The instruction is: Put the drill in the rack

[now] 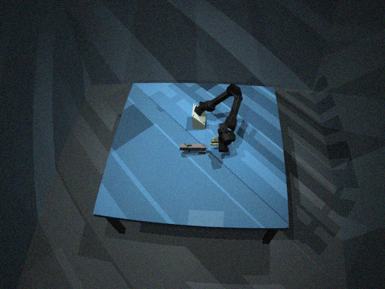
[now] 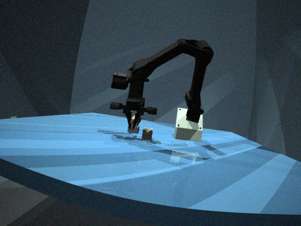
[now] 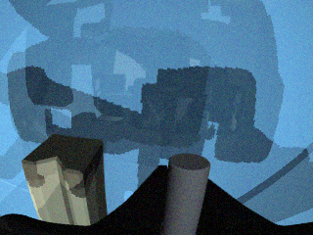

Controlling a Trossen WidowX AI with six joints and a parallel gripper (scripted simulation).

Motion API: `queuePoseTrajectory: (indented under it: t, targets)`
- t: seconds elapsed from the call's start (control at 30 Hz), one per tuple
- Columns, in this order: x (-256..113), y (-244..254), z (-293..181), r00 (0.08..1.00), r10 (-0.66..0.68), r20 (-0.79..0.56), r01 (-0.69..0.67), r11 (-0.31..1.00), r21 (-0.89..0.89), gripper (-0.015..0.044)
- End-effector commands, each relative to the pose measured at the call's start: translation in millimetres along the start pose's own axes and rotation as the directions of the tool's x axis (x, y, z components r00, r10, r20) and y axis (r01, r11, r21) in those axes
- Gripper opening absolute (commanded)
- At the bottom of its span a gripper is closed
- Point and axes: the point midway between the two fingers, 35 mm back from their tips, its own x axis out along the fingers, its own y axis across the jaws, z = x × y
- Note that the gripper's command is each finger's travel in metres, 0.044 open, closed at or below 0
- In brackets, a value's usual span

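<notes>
My gripper point(image 1: 223, 150) point(image 2: 131, 127) is shut on the drill, whose grey round shank point(image 3: 188, 196) stands between the black fingers in the wrist view. The drill's yellow part point(image 1: 213, 144) point(image 2: 133, 117) shows beside the gripper. In the top view, a gap lies between it and the grey block point(image 1: 192, 147) to the left. The block is partly hidden behind the fingers in the exterior view. I cannot make out the key clearly. The tan rack with a V notch point(image 2: 146, 134) point(image 3: 68, 181) stands close beside the gripper, partly hidden in the top view.
The pale slanted box point(image 1: 198, 123) point(image 2: 188, 133) stands behind, at the arm's base. All stands on the blue table point(image 1: 149, 174) point(image 2: 121, 175), which bears broad shadows and light stripes. The arm arches over the table from the box.
</notes>
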Motion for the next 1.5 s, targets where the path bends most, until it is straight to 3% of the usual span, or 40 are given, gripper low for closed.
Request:
queuePoseTrajectory:
  t: [0.0, 1.47]
  targets:
    - [-3.1, -1.1, -0.1, 1.0, -0.005, 0.004, 0.005, 1.0, -0.002, 0.0]
    - [-13.4, -2.2, -3.0, 1.0, -0.004, 0.004, 0.004, 1.0, -0.002, 0.0]
